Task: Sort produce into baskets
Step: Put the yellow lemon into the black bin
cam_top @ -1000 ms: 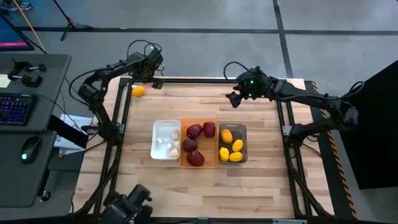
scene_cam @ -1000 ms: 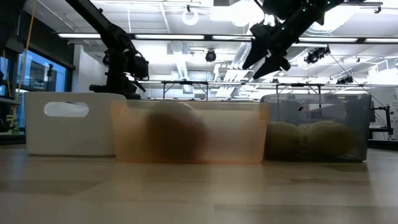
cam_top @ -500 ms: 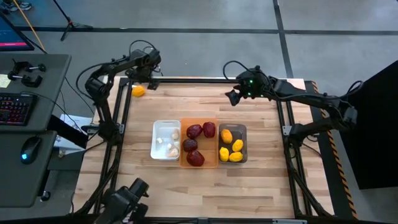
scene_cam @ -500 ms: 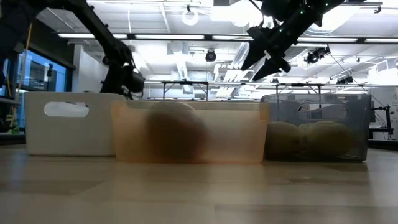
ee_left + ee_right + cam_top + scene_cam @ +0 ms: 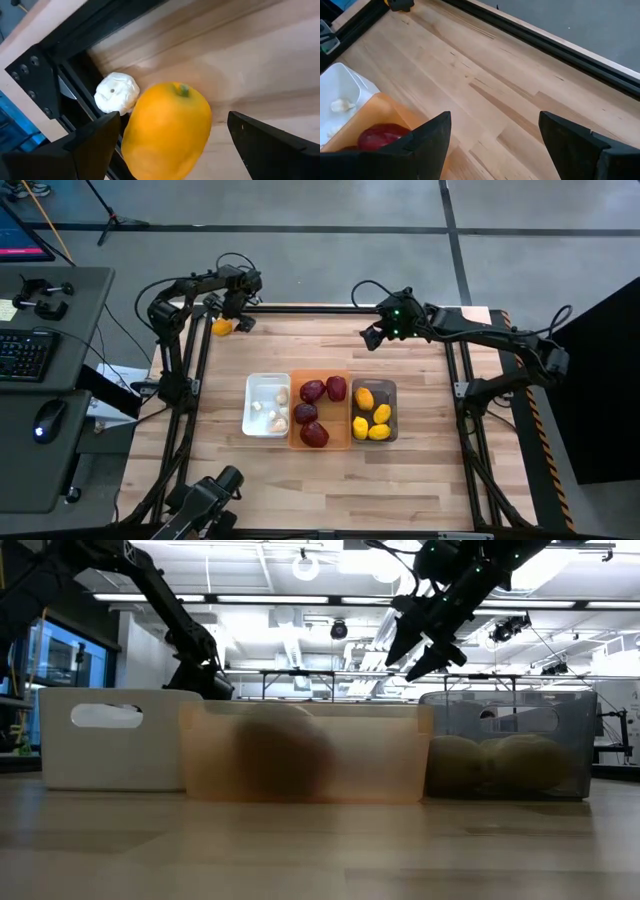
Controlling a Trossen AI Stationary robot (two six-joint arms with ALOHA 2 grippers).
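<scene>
At the surface's (image 5: pixel 420 470) far left corner the left gripper (image 5: pixel 170 145), fingers wide, straddles the lemon (image 5: pixel 167 131) (garlic (image 5: pixel 117 93) just beside it), so it should close squarely on the lemon alone, while the right gripper (image 5: pixel 372 335), fingers wide, waits far right.

A wooden table (image 5: pixel 330 340) fills the centre, ringed by a black metal frame (image 5: pixel 300 308). At nine o'clock stands a grey desk (image 5: pixel 50 380) carrying a keyboard (image 5: pixel 22 355) and a mouse (image 5: pixel 47 420). A screen (image 5: pixel 20 235) glows at ten o'clock. Across the room, ceiling lights (image 5: pixel 310 565) shine overhead.
</scene>
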